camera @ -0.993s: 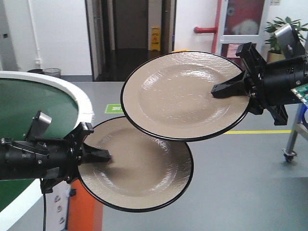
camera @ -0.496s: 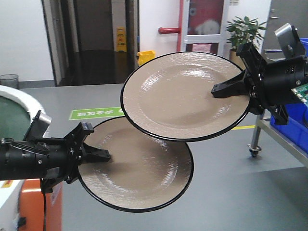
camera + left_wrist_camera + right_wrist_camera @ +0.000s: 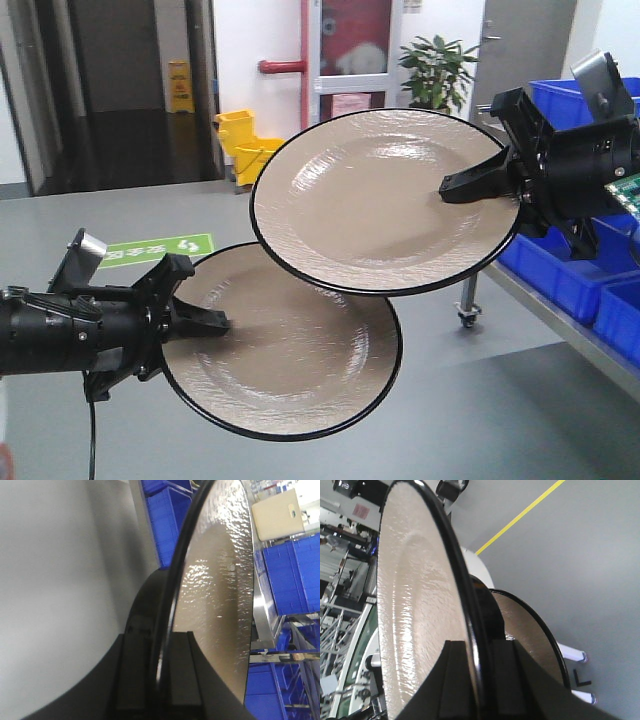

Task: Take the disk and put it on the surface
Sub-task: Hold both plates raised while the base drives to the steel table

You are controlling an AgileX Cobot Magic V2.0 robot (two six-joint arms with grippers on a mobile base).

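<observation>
Both sets of jaws are closed down to plate thickness: the left gripper (image 3: 212,322) pinches the left rim of the lower disk (image 3: 290,350), and the right gripper (image 3: 462,187) pinches the right rim of the upper disk (image 3: 380,200). Each disk projects inward, roughly level, in mid-air. The upper overlaps the lower's far edge; I cannot tell whether they touch. I judge them rigid, glazed, slippery and breakable, with the rim the only practical hold. No taped tabletop is in view.
</observation>
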